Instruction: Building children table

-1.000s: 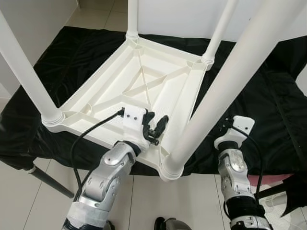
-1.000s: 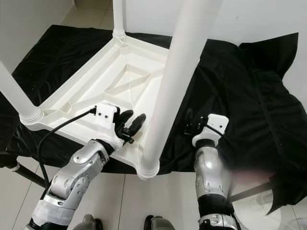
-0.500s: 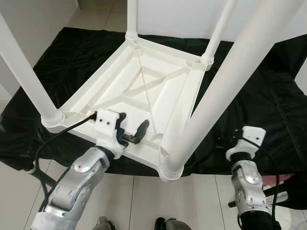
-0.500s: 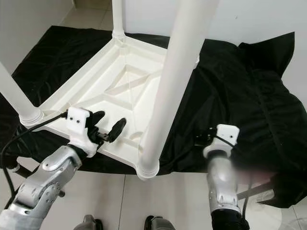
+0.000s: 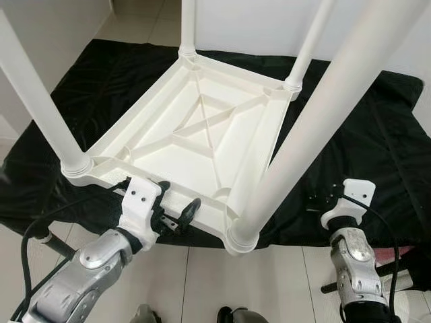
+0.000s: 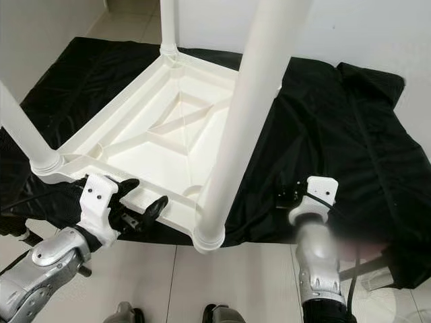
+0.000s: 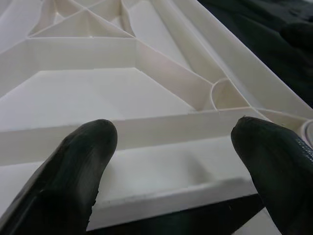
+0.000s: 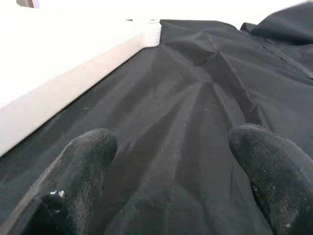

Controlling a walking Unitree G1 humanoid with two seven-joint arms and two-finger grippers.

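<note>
— Straight ahead of my left gripper [image 5: 176, 214], what lies there?
— The near rim of the upside-down table [image 5: 202, 128], running crosswise; my jaws are wide open and empty. My right gripper [image 8: 166, 186], also open, is beside it over the black cloth [image 5: 377, 155].

Soft, even daylight fills the head views — bright, with faint shadows and no hard glare. The white table underside [image 5: 202, 134] nearly washes out where light hits it, while the black cloth [image 5: 377, 141] shows a dull sheen on its folds. A blurred smear sits near the right arm [image 6: 316, 249]. In the wrist views the near fingertips [image 7: 73, 171] are soft and out of focus — and the table's side [image 8: 63, 54] blows out to plain white.
</note>
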